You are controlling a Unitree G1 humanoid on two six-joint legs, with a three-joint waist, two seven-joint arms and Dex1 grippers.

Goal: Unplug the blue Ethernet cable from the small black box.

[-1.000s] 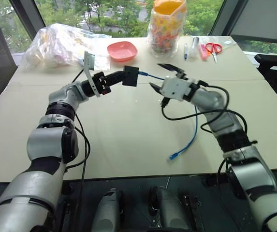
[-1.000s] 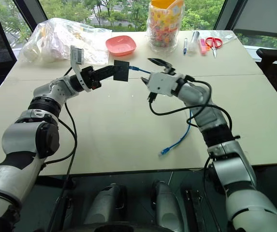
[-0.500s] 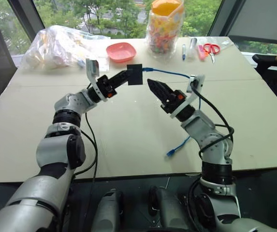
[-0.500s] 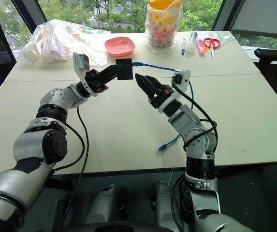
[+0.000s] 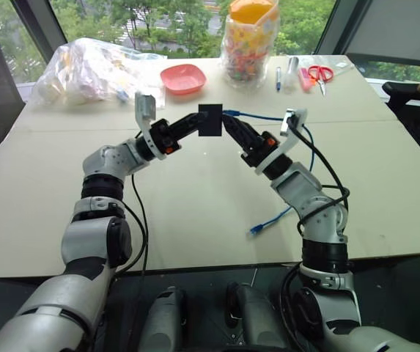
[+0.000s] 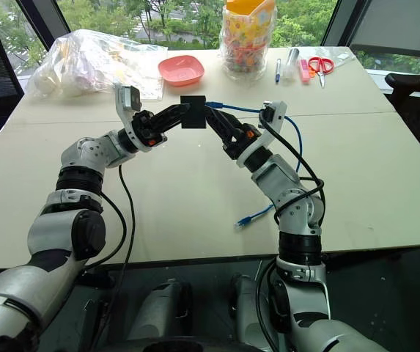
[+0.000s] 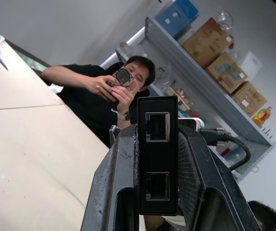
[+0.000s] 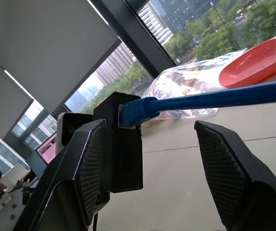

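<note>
My left gripper (image 5: 197, 123) is shut on the small black box (image 5: 210, 119) and holds it up above the table's middle. In the left wrist view the box (image 7: 158, 159) sits clamped between the fingers, with two empty ports facing outward. The blue Ethernet cable (image 5: 261, 115) is plugged into the box's right side. It arcs behind my right wrist and drops to a loose plug end (image 5: 256, 232) on the table. My right gripper (image 8: 151, 126) is open. Its fingers (image 8: 87, 173) stand either side of the cable (image 8: 215, 98) right by the plug, apart from it.
At the table's far side are a pink bowl (image 5: 184, 77), a crumpled plastic bag (image 5: 92, 64), a jar of colourful sweets (image 5: 252, 40), pens (image 5: 279, 75) and red scissors (image 5: 324, 72). A person (image 7: 104, 94) sits beyond the table's right edge.
My right arm has swung under, so its gripper now points up at the cable beside the box. The left gripper has carried the box slightly right and rolled.
</note>
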